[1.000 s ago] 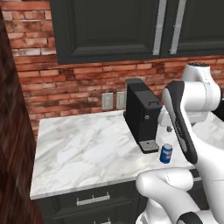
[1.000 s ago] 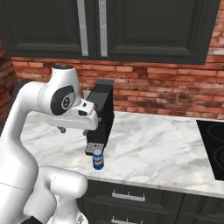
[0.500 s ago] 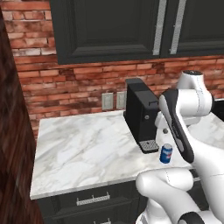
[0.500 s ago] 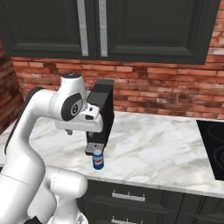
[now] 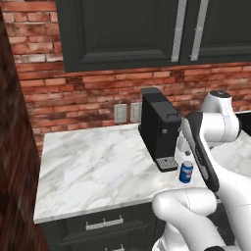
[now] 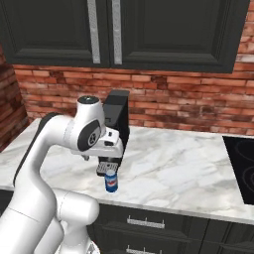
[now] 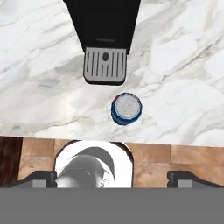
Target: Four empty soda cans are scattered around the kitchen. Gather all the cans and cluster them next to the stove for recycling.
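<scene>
Overhead now, two-finger gripper (image 7: 112, 178) spread wide, holding nothing; small blue soda can (image 7: 126, 108) upright on white marble counter (image 7: 39, 74), near front edge, just beside black coffee machine (image 7: 105, 26) drip tray. Risk: off-centre descent clipping rim, toppling can floorward

stove (image 6: 242, 167) cut by right edge

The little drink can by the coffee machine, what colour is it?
Blue, silver top; right base view.
</scene>
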